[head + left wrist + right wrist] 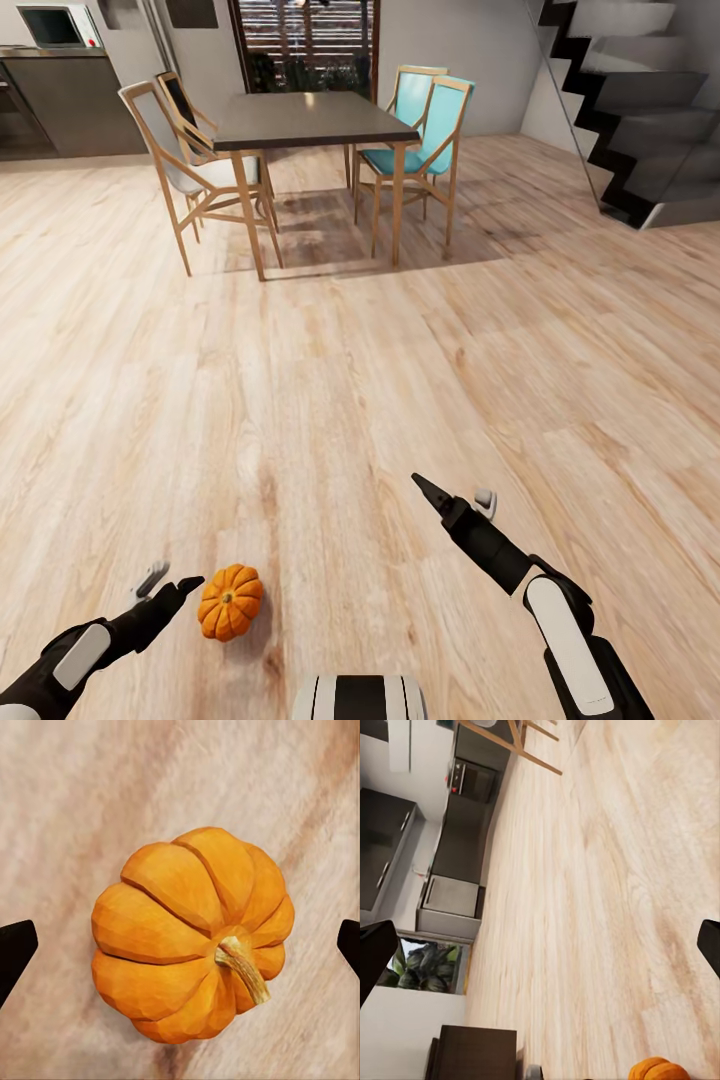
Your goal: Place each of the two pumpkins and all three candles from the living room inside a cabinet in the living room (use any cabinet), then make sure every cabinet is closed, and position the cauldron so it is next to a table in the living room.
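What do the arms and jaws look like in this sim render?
Both arms are matte black with rounded white panels on the forearm links. The left gripper and right gripper each have two black pointed fingers and a pale grey-white piece beside them. In the wrist views the fingertips show as plain black wedges. No cables or markings visible. A white-and-black striped trunk part sits at the head view's bottom edge.

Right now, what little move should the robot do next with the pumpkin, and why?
Probably lower the left gripper straight down over the pumpkin and then close. The left wrist view shows the pumpkin lying on the floor, centred between the two open fingertips, and nothing grips it yet. The right gripper is open and off to the side.
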### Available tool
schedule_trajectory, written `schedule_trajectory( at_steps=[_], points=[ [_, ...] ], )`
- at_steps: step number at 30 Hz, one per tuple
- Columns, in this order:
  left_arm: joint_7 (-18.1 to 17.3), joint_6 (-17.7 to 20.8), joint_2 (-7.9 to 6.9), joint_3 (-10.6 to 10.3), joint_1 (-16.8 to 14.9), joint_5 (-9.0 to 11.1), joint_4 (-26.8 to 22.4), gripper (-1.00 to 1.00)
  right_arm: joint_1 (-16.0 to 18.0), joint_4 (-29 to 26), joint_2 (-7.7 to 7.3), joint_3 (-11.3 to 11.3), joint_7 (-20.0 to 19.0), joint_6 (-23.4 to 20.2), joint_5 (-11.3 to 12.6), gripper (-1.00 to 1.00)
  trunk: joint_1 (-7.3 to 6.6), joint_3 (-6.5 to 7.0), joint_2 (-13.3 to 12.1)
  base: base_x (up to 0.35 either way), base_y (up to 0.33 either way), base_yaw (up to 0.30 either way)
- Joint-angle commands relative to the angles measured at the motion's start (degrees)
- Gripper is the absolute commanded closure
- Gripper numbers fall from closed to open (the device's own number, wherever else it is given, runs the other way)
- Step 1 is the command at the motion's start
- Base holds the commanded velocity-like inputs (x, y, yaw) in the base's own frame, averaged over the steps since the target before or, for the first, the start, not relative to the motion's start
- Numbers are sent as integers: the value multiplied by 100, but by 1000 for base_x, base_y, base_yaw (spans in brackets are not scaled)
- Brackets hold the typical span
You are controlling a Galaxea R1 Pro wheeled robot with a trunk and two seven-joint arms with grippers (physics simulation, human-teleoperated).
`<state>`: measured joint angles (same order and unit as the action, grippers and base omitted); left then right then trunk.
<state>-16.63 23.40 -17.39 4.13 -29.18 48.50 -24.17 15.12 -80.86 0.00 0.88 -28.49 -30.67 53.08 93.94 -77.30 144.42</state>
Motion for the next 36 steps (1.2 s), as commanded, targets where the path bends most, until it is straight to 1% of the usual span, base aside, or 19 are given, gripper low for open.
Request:
schedule_trajectory(
  at_steps=[1,9,30,34,36],
  points=[
    [5,3,0,0,0,-3,0,-100,0,0,0,0,1,0,0,-100,0,0,0,23,0,0],
    [10,-6,0,15,0,1,0,-100,0,3,0,0,1,8,0,-100,0,0,0,22,-5,0],
    [-5,-3,14,21,0,5,0,-100,0,50,8,-15,2,17,0,-100,54,-465,28,0,0,0],
    [-14,-2,16,19,0,9,0,-100,0,48,9,-17,2,17,0,-100,54,-465,28,0,0,0],
    [-21,-2,16,18,0,10,0,-100,0,49,9,-18,2,17,-1,-100,59,-510,31,0,0,0]
  ],
)
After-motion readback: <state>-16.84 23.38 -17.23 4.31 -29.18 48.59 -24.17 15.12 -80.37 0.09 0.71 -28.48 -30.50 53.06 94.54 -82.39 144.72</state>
